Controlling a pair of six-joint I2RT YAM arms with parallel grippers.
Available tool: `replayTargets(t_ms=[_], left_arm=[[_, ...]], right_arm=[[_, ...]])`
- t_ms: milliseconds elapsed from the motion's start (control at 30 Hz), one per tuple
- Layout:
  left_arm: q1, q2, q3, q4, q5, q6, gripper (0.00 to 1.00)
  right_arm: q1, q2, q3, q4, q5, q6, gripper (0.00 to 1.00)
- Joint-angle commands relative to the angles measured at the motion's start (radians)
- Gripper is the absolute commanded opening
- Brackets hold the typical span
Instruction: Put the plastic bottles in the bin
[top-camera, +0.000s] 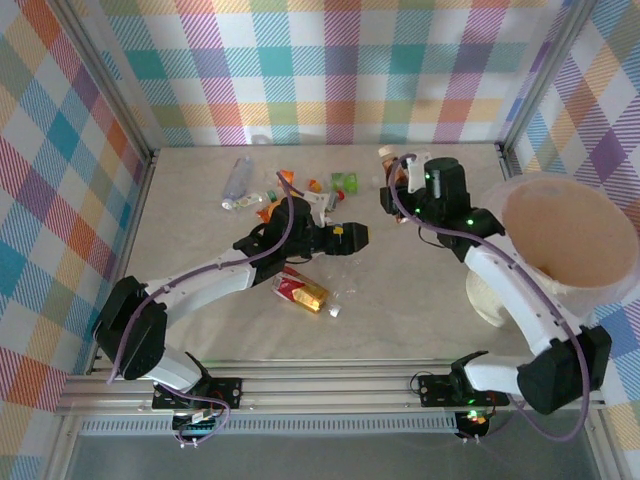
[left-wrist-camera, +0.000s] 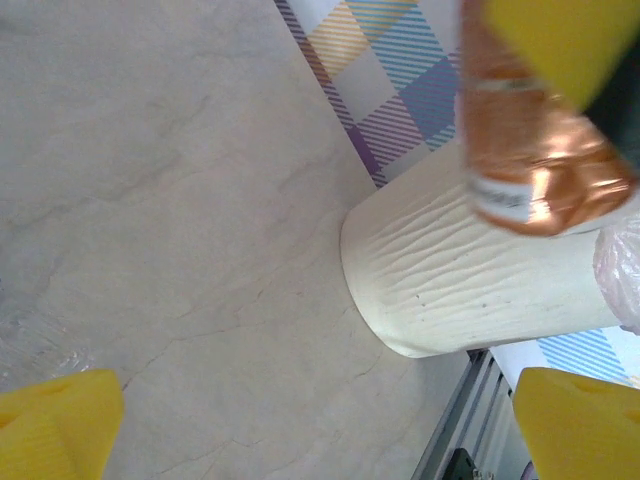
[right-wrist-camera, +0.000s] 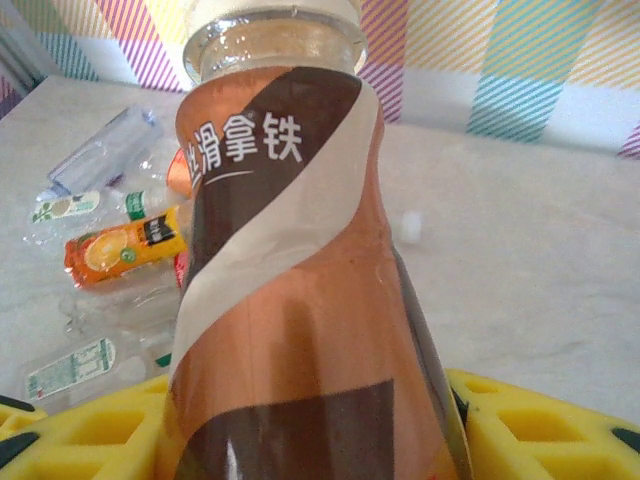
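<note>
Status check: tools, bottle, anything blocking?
Left tool open, empty. Right tool shut on brown bottle, held above table near bin. Other bottles loose. Nothing blocking bin.

Pastel plaid walls (top-camera: 330, 70) on three sides of a pale marbled tabletop (top-camera: 400, 295), aluminium rail (top-camera: 330, 387) along the near edge.

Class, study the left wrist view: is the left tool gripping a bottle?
No, the left tool stands open, with bare table between its yellow fingers.
</note>
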Motion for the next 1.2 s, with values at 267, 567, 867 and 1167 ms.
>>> replayTargets(t_ms=[267, 567, 867, 1167], left_arm=[[-0.016, 0.009, 0.020, 0.052, 0.016, -0.001, 1.00], [-0.017, 0.013, 0.032, 0.041, 0.000, -0.006, 1.00], [-0.025, 0.049, 0.084, 0.085, 0.088, -0.002, 1.00], [-0.074, 0.169, 0.265, 0.014, 0.167, 0.057, 1.00]], right_arm=[[-0.065, -0.191, 0.034, -0.013, 0.298, -0.145, 0.48], [-0.416, -0.234, 0.159, -0.232, 0.099, -0.093, 0.47], [-0.636, -0.219, 0.162, -0.320, 0.225, -0.103, 0.48], [-0.812, -0.171, 0.121, -0.362, 0.352, -0.075, 0.50]])
